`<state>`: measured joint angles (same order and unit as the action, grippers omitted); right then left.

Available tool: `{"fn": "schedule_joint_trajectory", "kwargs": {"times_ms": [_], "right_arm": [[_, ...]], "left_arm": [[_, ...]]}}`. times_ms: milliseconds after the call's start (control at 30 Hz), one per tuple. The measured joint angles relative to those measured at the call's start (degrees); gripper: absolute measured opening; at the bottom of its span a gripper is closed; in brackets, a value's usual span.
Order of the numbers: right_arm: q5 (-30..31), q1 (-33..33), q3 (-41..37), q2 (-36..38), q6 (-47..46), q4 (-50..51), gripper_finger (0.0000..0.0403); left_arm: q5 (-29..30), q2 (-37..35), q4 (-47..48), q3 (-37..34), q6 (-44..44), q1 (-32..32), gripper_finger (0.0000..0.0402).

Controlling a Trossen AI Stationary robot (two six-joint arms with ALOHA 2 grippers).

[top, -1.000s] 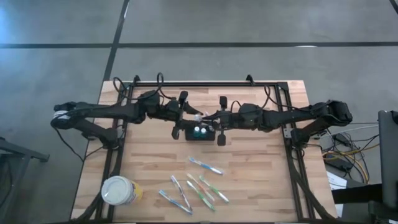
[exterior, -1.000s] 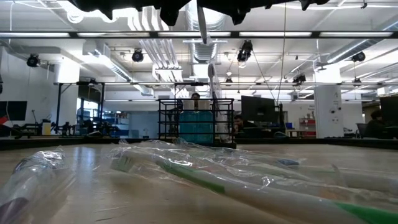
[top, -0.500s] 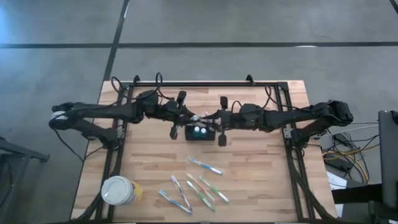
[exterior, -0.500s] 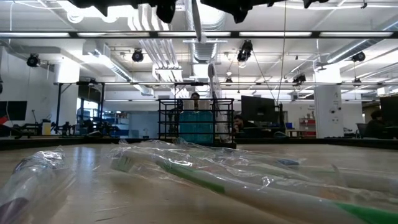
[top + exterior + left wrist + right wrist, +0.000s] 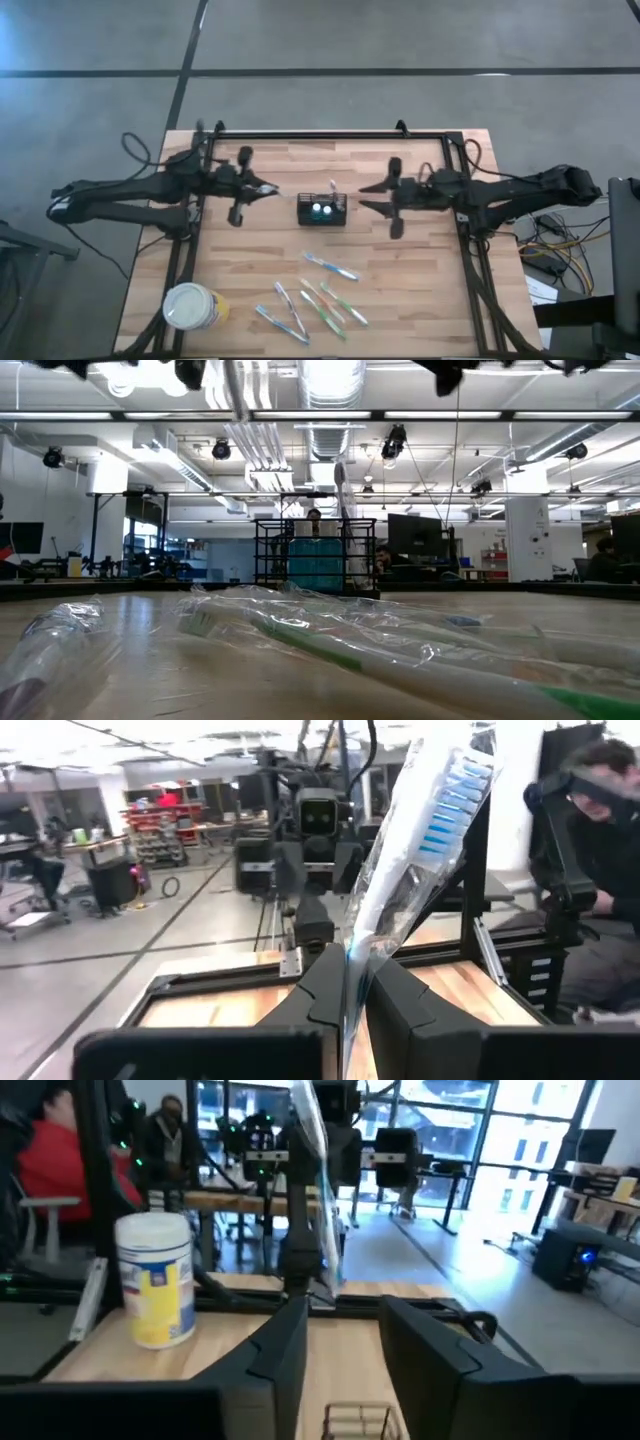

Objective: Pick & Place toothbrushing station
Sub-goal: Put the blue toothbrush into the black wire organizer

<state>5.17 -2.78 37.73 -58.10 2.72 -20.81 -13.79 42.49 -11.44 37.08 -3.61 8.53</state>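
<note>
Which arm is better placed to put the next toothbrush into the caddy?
The left, probably. The left gripper is shut on a wrapped toothbrush beside the black mesh caddy. The right gripper is open and empty on the caddy's other side.

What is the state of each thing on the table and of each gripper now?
caddy: upright at table centre, held by no gripper.
left gripper: shut on a wrapped toothbrush, left of the caddy.
right gripper: open, empty, right of the caddy.
loose toothbrushes: lying flat near the front edge.
tub of wipes: upright at the front left corner.
</note>
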Motion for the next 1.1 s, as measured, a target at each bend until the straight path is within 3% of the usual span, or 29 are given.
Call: {"fn": "schedule_joint_trajectory", "kwargs": {"times_ms": [233, 333, 633, 1100], "right_arm": [[0.2, -0.4, -14.9, 9.3, 0.1, -9.3, 0.0038], [0.1, -0.4, -20.1, 11.3, -0.2, -15.8, 0.0013], [-0.6, -0.4, -32.6, 9.0, -1.5, -34.1, 0.0008], [-0.5, -0.4, -35.8, 6.2, -2.3, -35.8, 0.0008]], "left_arm": [[8.5, -11.9, -3.7, -13.2, 2.6, 0.0, 0.0022], [8.9, -14.8, -4.6, -16.8, 3.4, 0.2, 0.0022], [9.4, -18.5, -5.2, -24.0, 5.3, 0.4, 0.0022], [8.7, -26.6, -11.1, -33.0, 5.9, 0.4, 0.0022]]}}
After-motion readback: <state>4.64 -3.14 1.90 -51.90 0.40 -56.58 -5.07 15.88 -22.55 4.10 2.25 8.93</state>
